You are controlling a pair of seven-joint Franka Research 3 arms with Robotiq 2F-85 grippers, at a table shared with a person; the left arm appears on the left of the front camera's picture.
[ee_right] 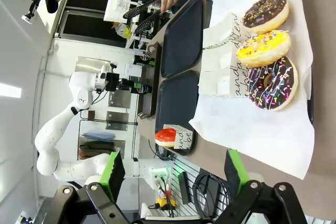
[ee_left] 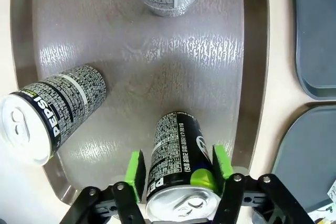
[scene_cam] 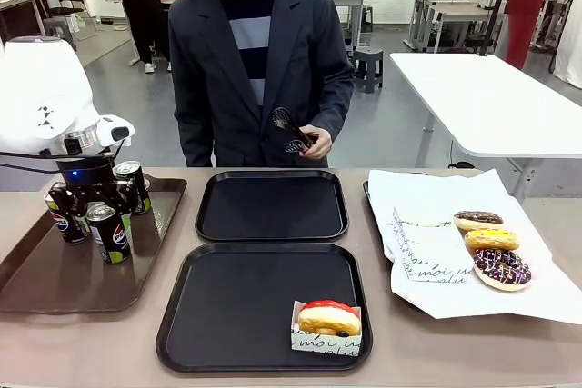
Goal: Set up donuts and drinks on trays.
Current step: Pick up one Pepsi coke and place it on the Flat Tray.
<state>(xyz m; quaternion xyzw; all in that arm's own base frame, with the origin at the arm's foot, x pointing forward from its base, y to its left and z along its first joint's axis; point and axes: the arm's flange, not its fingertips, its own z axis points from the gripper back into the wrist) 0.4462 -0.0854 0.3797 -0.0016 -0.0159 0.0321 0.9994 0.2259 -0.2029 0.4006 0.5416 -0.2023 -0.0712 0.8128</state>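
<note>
My left gripper [ee_left: 179,167] is closing around a black soda can [ee_left: 176,169] standing on the brown tray [ee_left: 210,66]; its green pads [ee_left: 137,174] are on either side of the can, not yet pressing it. In the front view that can [scene_cam: 109,232] stands under the left gripper [scene_cam: 93,202]. Two more cans [scene_cam: 66,215] [scene_cam: 135,186] stand beside it. The near black tray [scene_cam: 245,306] carries a red donut [scene_cam: 328,317] in a paper sleeve. The far black tray [scene_cam: 273,204] is bare. My right gripper [ee_right: 173,177] is open, off to the side of the white paper with nothing between its fingers.
On white paper [scene_cam: 427,224] at the right lie a chocolate donut [scene_cam: 477,220], a yellow one [scene_cam: 492,240] and a sprinkled one [scene_cam: 502,267]. A person at the far edge holds black tongs [scene_cam: 289,130]. A sleeve lies flat on the paper [scene_cam: 418,252].
</note>
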